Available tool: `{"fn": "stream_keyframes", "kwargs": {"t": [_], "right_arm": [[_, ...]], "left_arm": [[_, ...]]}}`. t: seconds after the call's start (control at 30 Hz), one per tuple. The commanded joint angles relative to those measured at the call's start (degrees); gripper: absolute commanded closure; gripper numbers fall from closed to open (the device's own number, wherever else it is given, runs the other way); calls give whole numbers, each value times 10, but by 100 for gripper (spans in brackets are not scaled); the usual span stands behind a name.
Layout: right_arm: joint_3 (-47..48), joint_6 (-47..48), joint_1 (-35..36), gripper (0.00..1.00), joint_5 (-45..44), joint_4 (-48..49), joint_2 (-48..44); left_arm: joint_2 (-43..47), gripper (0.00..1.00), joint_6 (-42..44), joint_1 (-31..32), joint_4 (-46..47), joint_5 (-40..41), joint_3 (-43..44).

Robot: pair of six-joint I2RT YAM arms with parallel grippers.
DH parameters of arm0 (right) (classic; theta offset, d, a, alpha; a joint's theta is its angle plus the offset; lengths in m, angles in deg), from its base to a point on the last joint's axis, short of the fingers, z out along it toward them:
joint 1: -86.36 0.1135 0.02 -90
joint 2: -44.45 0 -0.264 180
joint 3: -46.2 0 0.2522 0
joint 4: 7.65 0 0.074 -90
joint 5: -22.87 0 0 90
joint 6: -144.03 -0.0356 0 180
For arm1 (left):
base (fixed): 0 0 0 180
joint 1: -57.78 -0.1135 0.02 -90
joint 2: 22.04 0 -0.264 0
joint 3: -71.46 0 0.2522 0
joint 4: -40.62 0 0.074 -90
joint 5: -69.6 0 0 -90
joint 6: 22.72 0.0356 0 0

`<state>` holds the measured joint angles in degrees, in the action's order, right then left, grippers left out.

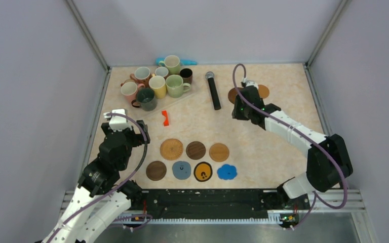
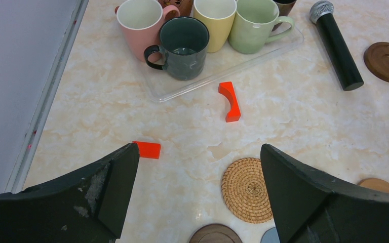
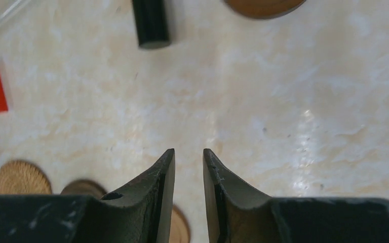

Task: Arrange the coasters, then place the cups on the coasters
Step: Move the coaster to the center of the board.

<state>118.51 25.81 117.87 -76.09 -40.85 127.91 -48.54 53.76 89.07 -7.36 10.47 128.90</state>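
My left gripper [image 2: 198, 149] is wide open and empty, and my right gripper [image 3: 188, 151] is open only a crack, holding nothing. Seven coasters [image 1: 196, 150] lie in two rows near me; the cups [image 1: 158, 86] stand far left.

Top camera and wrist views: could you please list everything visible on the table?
Ceramic handled mugs: about eight; pink, green, yellow, white, brown; far left.
Clear plastic tray: one; transparent; under the mugs.
Black microphone: one; black; right of the tray.
Red-orange plastic pieces: two; nearer than the tray.
Round flat coasters: seven; browns, grey-blue, black-yellow, blue; two near rows.
Brown wooden coasters: two; right of the microphone.
Turquoise object: one; behind the mugs.
Left gripper: open, empty.
Right gripper: narrowly open, empty.
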Motion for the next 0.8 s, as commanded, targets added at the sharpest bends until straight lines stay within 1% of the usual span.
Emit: {"fn": "stream_keyframes", "kwargs": {"t": [0.0, 0.07, 0.17, 0.23, 0.3, 0.43, 0.6, 0.77], "right_arm": [[41, 26, -75, 73, -28, 43, 31], [57, 27, -110, 73, -16, 55, 57], [89, 23, -156, 67, 10, 69, 100], [118, 21, -178, 62, 12, 74, 129], [146, 22, -197, 61, 15, 75, 161], [212, 35, -228, 62, 50, 63, 239], [293, 51, -234, 66, 57, 20, 312], [322, 40, -235, 65, 71, 4, 349]], "left_arm": [[2, 5, 5, 1, 26, -3, -3], [2, 5, 5, 1, 26, -3, -3], [3, 5, 5, 2, 25, -3, -3], [5, 5, 5, 2, 26, -2, -3], [5, 5, 5, 1, 26, 0, -3], [8, 5, 5, 2, 26, 2, -4], [10, 5, 6, 1, 26, 3, -4], [10, 5, 6, 1, 26, 5, -4]]}}
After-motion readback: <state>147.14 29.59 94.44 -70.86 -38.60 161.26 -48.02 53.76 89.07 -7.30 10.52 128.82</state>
